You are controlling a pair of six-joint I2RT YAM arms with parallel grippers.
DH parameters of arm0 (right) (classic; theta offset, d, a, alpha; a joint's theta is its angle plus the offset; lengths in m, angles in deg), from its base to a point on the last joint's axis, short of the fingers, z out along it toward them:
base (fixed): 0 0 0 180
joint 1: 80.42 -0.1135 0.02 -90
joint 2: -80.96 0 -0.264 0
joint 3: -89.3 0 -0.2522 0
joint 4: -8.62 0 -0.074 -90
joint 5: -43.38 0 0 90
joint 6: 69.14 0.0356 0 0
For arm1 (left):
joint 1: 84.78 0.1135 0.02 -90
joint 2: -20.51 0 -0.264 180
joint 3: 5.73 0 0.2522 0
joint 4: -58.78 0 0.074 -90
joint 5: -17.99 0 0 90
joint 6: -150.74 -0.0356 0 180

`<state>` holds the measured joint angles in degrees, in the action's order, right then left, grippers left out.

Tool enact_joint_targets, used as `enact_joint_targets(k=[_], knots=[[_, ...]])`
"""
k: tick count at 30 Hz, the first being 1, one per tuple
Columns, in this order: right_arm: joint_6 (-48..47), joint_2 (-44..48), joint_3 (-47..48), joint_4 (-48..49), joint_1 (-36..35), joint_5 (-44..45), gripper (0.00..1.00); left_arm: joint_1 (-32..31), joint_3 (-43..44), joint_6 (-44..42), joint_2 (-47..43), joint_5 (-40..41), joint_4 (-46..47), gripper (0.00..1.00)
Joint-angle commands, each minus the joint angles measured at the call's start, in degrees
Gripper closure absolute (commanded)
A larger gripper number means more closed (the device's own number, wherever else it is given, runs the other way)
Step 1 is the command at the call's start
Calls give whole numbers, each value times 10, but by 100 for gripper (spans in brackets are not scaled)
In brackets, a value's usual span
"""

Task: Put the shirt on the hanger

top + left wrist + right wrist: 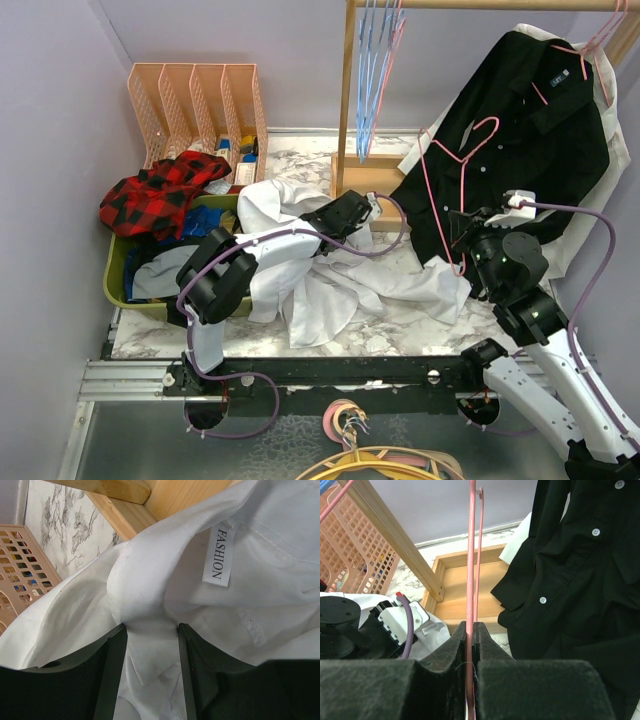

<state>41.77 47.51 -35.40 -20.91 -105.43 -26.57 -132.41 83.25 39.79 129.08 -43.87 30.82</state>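
With right gripper (470, 626) clamped on the pink hanger (471, 555) right of centre, and left gripper (151, 630) pinched on the white shirt (150, 575), heaped mid-frame, beside its label (218, 555): lift the collar open, tilt one hanger shoulder into the neck, avoid snagging the black shirt (520, 130) beyond.

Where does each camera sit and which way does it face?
Top external: above and behind the bases, looking down at the table; both arms show, left end effector at the shirt, right end effector at the hanger.
Left wrist: on the left arm, facing the shirt's collar label; two dark fingers pinch fabric.
Right wrist: on the right arm, facing along the hanger toward the black shirt; its fingers clamp the wire.
Shared: top external and right wrist both show the hanger, black shirt and left arm's wrist.
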Motion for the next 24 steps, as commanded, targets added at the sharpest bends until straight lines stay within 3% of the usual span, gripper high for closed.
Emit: enact_joint_targets(k=[1, 6, 11, 13, 14, 15, 16, 21, 24], knots=[[8, 3, -7, 28, 1, -5, 98, -2, -3, -11, 9, 35, 29, 51], [0, 1, -7, 32, 1, -2, 98, -1, 2, -13, 20, 49, 28, 49], [-3, -1, -9, 36, 1, -5, 98, -2, 15, -14, 32, 47, 3, 39], [-4, -1, -8, 34, 1, -5, 98, -1, 18, -10, 35, 41, -7, 30], [-5, 0, -8, 34, 1, -4, 98, -2, 18, -8, 36, 40, -9, 12], [-6, 1, -9, 34, 1, -4, 98, -2, 18, -8, 35, 40, -11, 2], [-7, 2, -10, 34, 1, -3, 98, -2, 18, -7, 35, 40, -10, 1], [-7, 2, -13, 35, 1, -4, 98, -2, 17, -10, 29, 41, -4, 12], [-7, 2, -13, 35, 1, -5, 98, -2, 16, -16, 24, 43, -1, 31]])
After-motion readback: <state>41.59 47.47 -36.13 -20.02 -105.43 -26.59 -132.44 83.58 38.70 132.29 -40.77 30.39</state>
